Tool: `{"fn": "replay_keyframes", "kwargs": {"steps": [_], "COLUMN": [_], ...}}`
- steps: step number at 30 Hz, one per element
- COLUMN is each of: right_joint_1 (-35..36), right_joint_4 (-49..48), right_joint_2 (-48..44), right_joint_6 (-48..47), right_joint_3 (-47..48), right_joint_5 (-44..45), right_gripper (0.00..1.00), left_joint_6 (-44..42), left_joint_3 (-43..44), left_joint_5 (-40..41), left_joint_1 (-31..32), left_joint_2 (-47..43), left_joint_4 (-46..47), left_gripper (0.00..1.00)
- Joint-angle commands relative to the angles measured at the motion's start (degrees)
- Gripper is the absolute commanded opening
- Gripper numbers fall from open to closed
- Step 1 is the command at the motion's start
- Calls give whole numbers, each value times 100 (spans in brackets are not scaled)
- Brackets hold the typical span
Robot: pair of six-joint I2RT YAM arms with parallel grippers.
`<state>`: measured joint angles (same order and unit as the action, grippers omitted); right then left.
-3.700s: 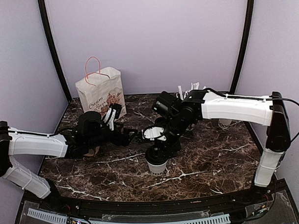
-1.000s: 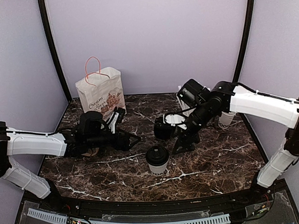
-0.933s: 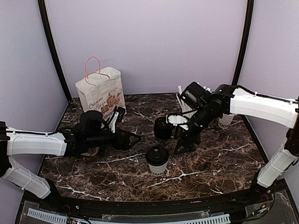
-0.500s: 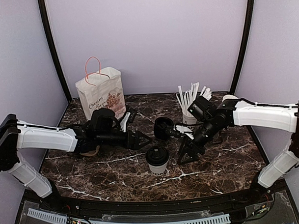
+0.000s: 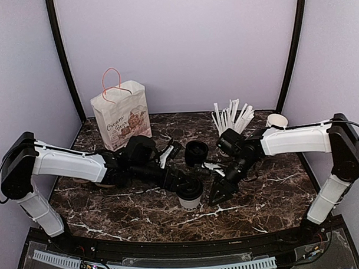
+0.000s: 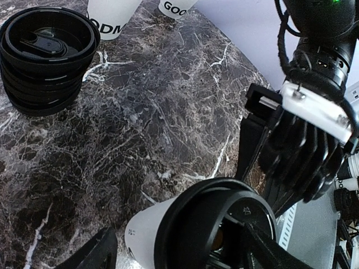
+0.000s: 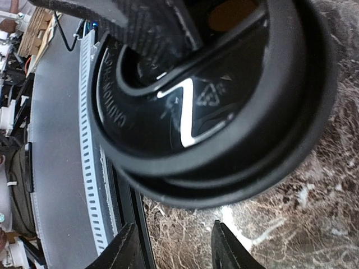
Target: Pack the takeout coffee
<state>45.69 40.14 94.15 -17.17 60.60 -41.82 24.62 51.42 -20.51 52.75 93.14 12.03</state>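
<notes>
Dark marble table (image 5: 270,190) with paper bag (image 5: 121,116), lid stack (image 5: 196,152), stick cup (image 5: 229,117), lidded coffee cup (image 5: 189,199).

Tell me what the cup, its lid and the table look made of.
The cup looks like matte white paper: a dull, flat wall. The lid looks like glossy black plastic, with moulded caution lettering and a recycling mark. The table looks like polished dark marble with white veins, though it could be printed laminate.

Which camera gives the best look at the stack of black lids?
Left wrist: the stack of black lids is close and unobstructed, with separate rims and the top lid's sip hole visible. Top external shows only a small dark shape. Right wrist does not show it.
</notes>
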Motion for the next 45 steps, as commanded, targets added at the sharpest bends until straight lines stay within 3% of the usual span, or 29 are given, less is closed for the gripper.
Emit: {"fn": "replay_keyframes", "kwargs": {"steps": [1,9,16,23,27,34,45], "right_joint_1": [-77,-481,-535,-603,-622,-813,-834], "right_joint_4": [138,205,105,-105,-160,-173,-220], "right_joint_2": [282,583,625,761,836,880,1217], "right_joint_6": [-199,53,407,921,974,1133,1372], "right_joint_3": [346,570,715,832,834,884,918], "right_joint_5": [-523,-1586,-1645,-1463,-1360,-1621,-1386], "right_gripper": [46,51,54,45,32,41,34], "left_joint_6": [-267,-273,-177,-155,-110,-63,-56], "left_joint_3": [78,-20,-146,-154,-173,-219,-185], "left_joint_5": [45,8,-26,-61,-79,-137,-196], "left_joint_1": [34,57,56,52,58,60,65], "left_joint_2": [62,202,288,281,293,311,400], "left_joint_4": [-332,-245,-42,-9,20,47,63], "left_gripper": [77,75,74,74,74,74,74]}}
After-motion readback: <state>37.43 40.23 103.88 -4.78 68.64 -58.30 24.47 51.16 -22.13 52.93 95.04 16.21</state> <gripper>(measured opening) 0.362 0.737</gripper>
